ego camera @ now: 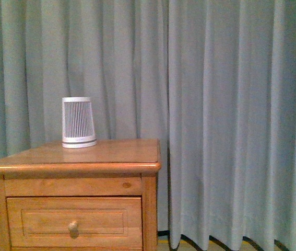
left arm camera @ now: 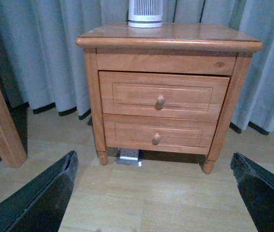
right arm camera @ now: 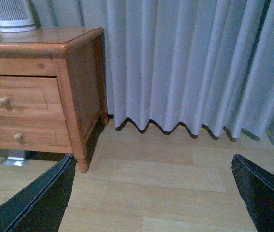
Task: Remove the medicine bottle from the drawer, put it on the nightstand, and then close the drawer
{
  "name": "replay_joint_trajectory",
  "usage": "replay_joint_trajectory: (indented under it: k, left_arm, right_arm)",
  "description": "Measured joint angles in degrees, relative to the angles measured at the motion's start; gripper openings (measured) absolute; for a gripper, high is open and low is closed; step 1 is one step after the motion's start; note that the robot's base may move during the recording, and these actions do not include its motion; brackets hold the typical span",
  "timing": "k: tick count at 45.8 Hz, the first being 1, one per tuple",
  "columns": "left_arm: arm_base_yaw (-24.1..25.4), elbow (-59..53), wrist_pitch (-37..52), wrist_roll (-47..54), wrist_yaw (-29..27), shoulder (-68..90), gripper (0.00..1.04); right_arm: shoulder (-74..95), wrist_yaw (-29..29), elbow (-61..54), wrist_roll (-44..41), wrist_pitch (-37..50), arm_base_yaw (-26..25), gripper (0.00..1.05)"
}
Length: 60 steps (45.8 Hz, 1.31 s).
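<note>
Orange-brown nightstand (ego camera: 74, 157) sits at 7 o'clock in the front view, its drawer (ego camera: 43, 222) looking shut; medicine bottle unseen, presumably inside. Left wrist view: left fingers (left arm camera: 45, 193) spread, empty. Right wrist view: right fingers (right arm camera: 40, 198) likewise released. Opening pending: grasp the knob (ego camera: 73, 226), pull.

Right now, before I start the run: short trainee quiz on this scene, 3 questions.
1. True or false: the upper drawer is pulled wide open.
2. What stands on the nightstand? A) a lamp B) a white slatted cylinder C) a mug
3. Is the left tool or the right tool holding anything?
Key: 1 false, it is shut. 2 B. 3 No, both are open and empty.
</note>
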Motion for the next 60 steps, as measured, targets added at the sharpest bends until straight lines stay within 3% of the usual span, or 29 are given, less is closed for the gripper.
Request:
replay_joint_trajectory:
  k: [8,12,14,21,27,37,46,60]
  left_arm:
    - [0.1,0.0,-0.2,-0.2,0.5,0.1,0.98]
    - [2.1,3.5,-9.2,-4.7,7.0,5.7,0.98]
    - [3.3,3.8,-8.9,-6.1,8.9,9.4,0.98]
    - [9.1,5.5,8.0,-7.5,12.5,26.8,0.98]
    - [10.1,9.2,24.2,-7.5,10.9,44.1,0.98]
    - [5.7,20.7,43.2,-5.5,4.4,72.8,0.98]
    - [-0.7,36.0,46.4,-4.3,-1.4,93.0,0.98]
    - [-4.3,48.4,50.2,-1.9,-3.2,108.8,0.98]
  right_arm:
    - [0.0,0.0,0.0,0.0,0.0,0.0,0.98]
    - [0.0,0.0,0.0,0.0,0.0,0.0,0.98]
    - [0.0,0.0,0.0,0.0,0.0,0.0,0.98]
    - [0.0,0.0,0.0,0.0,0.0,0.0,0.98]
    - [0.0,0.0,0.0,0.0,0.0,0.0,0.98]
    - [0.0,0.0,0.0,0.0,0.0,0.0,0.98]
    - [0.0,0.0,0.0,0.0,0.0,0.0,0.98]
    - [0.0,0.0,0.0,0.0,0.0,0.0,0.98]
